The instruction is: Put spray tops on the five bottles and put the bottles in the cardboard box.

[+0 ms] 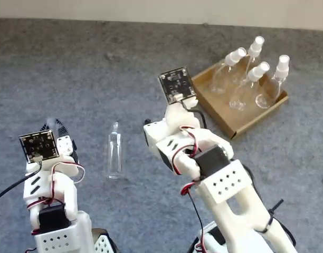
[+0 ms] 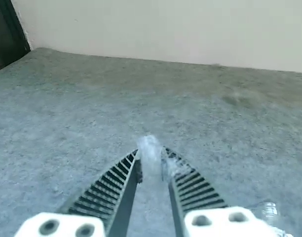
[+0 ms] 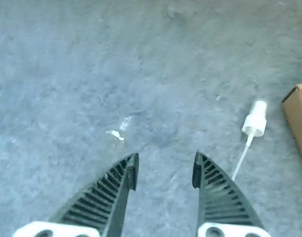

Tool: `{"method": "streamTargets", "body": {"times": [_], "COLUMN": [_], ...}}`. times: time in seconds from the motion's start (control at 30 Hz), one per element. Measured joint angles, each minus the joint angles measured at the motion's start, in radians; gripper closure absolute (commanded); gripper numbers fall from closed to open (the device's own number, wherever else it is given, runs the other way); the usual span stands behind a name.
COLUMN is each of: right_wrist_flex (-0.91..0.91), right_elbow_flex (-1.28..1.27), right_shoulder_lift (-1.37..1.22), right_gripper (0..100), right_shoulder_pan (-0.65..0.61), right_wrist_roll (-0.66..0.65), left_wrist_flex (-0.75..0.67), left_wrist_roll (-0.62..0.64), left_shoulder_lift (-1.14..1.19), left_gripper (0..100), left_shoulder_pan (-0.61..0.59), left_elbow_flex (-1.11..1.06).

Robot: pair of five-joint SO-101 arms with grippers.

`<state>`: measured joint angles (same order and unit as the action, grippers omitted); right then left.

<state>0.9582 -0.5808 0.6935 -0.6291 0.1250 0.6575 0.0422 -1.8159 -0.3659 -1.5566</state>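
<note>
A clear bottle [image 1: 114,151] without a top lies on the grey carpet between the two arms. Its edge shows as the bottle [image 2: 269,210] in the left wrist view. My left gripper [image 2: 151,155] is well above the carpet, to the left of the bottle, shut on a small translucent piece [image 2: 150,148]. My right gripper [image 3: 166,165] hangs open over bare carpet with nothing between its fingers. A white spray top [image 3: 254,122] with its thin tube lies on the carpet, a little beyond one fingertip. The cardboard box [image 1: 219,118] at the back right holds several bottles with spray tops [image 1: 255,71].
The box's corner [image 3: 299,113] sits just past the loose spray top. Small white specks [image 3: 116,133] lie on the carpet ahead of the right gripper. The right arm [image 1: 203,158] stretches from the front edge toward the box. Open carpet spreads to the back left.
</note>
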Motion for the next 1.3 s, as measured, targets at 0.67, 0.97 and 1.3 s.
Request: {"method": "streamTargets", "body": {"times": [0.67, 0.97, 1.3], "right_wrist_flex": [0.356, 0.354, 0.350], "right_elbow_flex": [0.710, 0.895, 1.019], "right_shoulder_lift": [-0.852, -1.142, -1.361], "right_gripper": [69.5, 69.5, 70.0], "right_shoulder_pan": [-0.219, -0.275, -0.276], "right_wrist_roll": [0.150, 0.264, 0.265], "left_wrist_flex": [0.330, 0.253, 0.247], "left_wrist_roll": [0.000, 0.000, 0.000], "left_shoulder_lift": [-0.002, -0.002, -0.002], "left_gripper": [98, 98, 98], "left_shoulder_pan": [-0.353, -0.416, -0.416], "left_elbow_flex": [0.123, 0.029, 0.028]}}
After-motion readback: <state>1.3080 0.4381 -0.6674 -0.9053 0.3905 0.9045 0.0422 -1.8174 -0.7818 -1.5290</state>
